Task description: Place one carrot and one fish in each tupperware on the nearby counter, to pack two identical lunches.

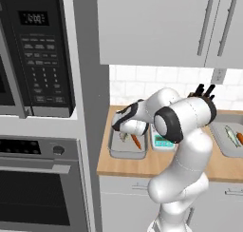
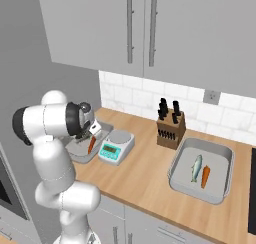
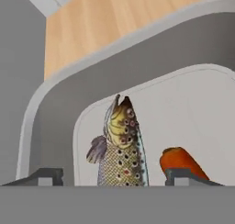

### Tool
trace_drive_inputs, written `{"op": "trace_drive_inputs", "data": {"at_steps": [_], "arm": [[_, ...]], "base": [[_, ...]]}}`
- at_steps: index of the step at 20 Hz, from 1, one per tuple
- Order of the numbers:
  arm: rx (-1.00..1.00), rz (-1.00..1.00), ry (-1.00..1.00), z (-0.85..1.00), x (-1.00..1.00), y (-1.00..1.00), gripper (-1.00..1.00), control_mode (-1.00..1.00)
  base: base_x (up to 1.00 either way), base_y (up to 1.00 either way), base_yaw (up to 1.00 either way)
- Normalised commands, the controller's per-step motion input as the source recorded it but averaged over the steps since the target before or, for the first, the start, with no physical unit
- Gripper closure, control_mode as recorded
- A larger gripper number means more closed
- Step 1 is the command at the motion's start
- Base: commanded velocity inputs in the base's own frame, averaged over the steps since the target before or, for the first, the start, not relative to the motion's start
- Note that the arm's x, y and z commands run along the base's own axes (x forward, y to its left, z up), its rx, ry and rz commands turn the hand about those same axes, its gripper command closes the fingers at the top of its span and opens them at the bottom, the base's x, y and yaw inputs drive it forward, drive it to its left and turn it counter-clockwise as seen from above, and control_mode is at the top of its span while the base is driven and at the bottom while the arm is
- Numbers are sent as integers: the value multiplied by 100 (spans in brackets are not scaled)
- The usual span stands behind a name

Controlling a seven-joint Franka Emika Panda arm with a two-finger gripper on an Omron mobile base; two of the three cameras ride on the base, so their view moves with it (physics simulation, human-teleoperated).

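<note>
A black microwave [image 1: 35,53] hangs above a steel oven [image 1: 40,188] at nine o'clock. On the light wooden counter [image 2: 145,175], the near tupperware [image 1: 126,148] holds a spotted fish [image 3: 120,147] beside a carrot [image 1: 136,141]. The gripper [image 3: 112,176] hovers over them, fingers apart, fish lying between. Then a scale [image 2: 116,146], a knife block [image 2: 170,127], and at three o'clock the second tupperware [image 2: 222,170] with its own fish [image 2: 196,168] and carrot [image 2: 205,176].

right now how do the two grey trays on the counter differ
The left tray lies by the tall oven cabinet with the gripper low over it, jaws apart around its fish; the right tray past the knife block lies in the open. The left tray's contents are partly hidden in the base views; the right tray's show fully. Both hold one fish and one carrot.
</note>
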Motion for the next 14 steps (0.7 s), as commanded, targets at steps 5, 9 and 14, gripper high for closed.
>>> {"op": "trace_drive_inputs", "data": {"at_steps": [5, 9, 14], "arm": [[9, 0, -12, 62, -60, -56, -100, -100], [14, 0, -16, 89, -87, -60, -100, -100], [16, -1, -7, 54, -100, -77, -100, -100]], "base": [[0, 0, 0], [0, 0, 0], [0, 0, 0]]}}
